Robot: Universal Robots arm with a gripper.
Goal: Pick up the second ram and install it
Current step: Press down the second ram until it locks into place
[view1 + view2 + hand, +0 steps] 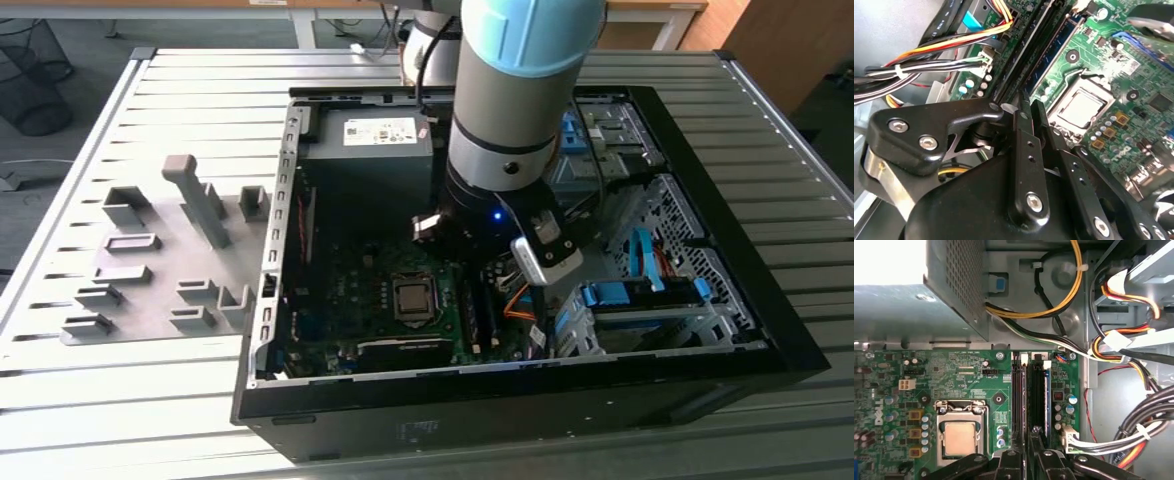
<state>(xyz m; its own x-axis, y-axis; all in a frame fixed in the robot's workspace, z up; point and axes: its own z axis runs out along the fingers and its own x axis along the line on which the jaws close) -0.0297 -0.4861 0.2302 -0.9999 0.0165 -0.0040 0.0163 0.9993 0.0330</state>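
Note:
A bluish-green ram [1054, 55] [1047, 395] stands on edge in one of the long black slots on the green motherboard [964, 375]. I cannot tell whether it is the second ram. My gripper [1029, 100] [1030, 440] hovers low over the neighbouring slot, right beside that stick's near end. Its black fingers [1021, 150] are pressed almost together, and nothing shows between them. In the exterior view the arm [501, 150] reaches straight down into the open computer case [534, 390].
The processor socket [959, 435] [414, 297] lies beside the slots. Bundled cables [1134, 435] [929, 55] hang close on the other side. The power supply [367, 150] sits in the case's far left corner. Grey holder blocks [160, 260] stand on the table at the exterior view's left.

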